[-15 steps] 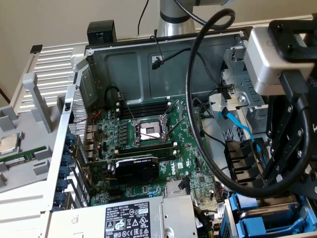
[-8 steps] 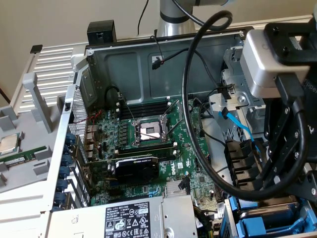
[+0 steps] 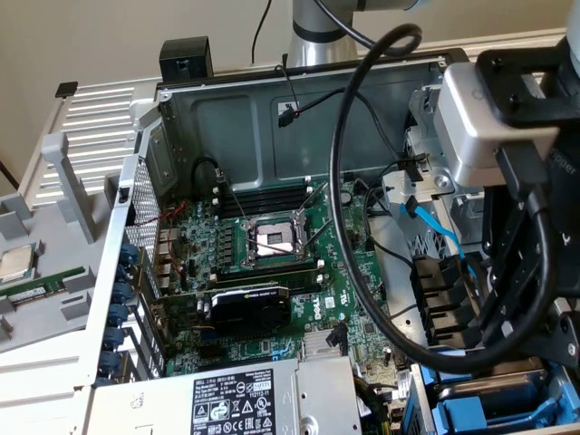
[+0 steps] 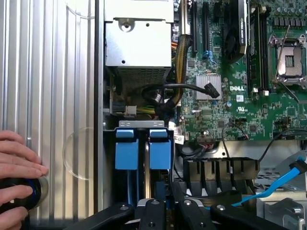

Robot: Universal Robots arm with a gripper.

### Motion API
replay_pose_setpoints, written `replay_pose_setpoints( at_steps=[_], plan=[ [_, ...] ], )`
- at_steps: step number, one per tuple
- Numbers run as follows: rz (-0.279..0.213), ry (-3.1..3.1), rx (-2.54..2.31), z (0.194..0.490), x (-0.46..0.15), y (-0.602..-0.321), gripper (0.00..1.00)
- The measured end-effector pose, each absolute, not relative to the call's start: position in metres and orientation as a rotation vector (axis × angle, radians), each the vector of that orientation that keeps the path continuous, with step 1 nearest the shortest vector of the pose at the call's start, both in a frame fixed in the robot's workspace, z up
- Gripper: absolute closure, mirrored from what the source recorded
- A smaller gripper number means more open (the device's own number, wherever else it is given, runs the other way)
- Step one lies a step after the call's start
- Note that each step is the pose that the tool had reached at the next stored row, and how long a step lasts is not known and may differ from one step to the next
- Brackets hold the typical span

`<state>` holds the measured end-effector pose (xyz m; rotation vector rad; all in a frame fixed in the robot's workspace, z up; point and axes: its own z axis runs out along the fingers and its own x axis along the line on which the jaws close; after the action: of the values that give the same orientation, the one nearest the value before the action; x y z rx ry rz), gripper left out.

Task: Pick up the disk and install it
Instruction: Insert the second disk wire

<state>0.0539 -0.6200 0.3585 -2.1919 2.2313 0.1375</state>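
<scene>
Wrist view, from left: a person's fingers [image 4: 19, 172] rested on the ribbed panel [image 4: 53, 86]; beside it the disk [image 4: 144, 153], blue-framed, stood in its bay, long axis running toward the hand [image 4: 165, 213], whose fingers pinched narrowly around its near edge.
</scene>
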Motion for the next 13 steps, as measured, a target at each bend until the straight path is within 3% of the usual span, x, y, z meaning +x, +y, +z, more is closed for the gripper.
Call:
replay_pose_setpoints(
  at_steps=[13],
  plan=[
    [0.142, 2.216, -2.198, 0.3560, 0.0538, -0.6208, 0.84]
  ],
)
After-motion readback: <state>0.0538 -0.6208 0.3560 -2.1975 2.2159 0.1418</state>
